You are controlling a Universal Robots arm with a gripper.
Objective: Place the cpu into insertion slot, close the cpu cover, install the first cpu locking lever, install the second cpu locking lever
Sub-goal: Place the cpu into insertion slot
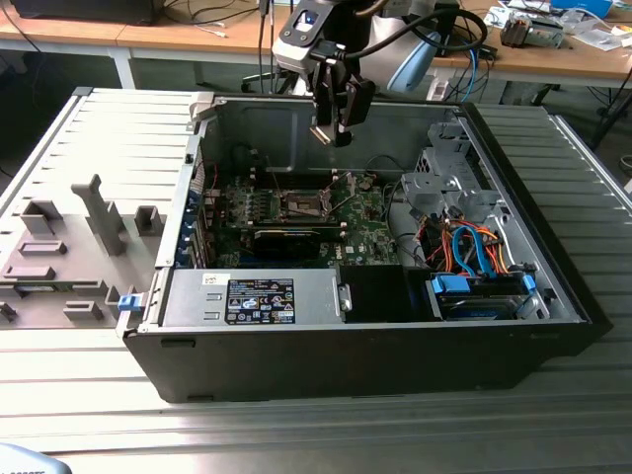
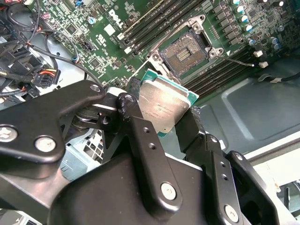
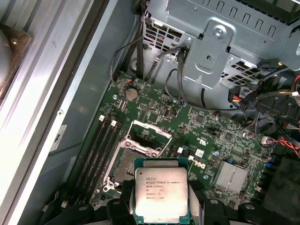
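Gripper: black two-finger gripper, clamped on the chip's opposite edges, which likely keeps the underside contacts untouched.
CPU: small flat square chip, silvery-grey lid, green rim, held level in the air above the board, not seated.
Insertion slot: dark square socket, metal rim, vacant, near the middle of the green motherboard.
CPU cover: thin silvery hinged frame, swung up so entry is clear.
Case: open black-and-grey computer case, carrying the board.

silvery square cpu aloft, insertion slot uncovered and bare, cpu cover raised
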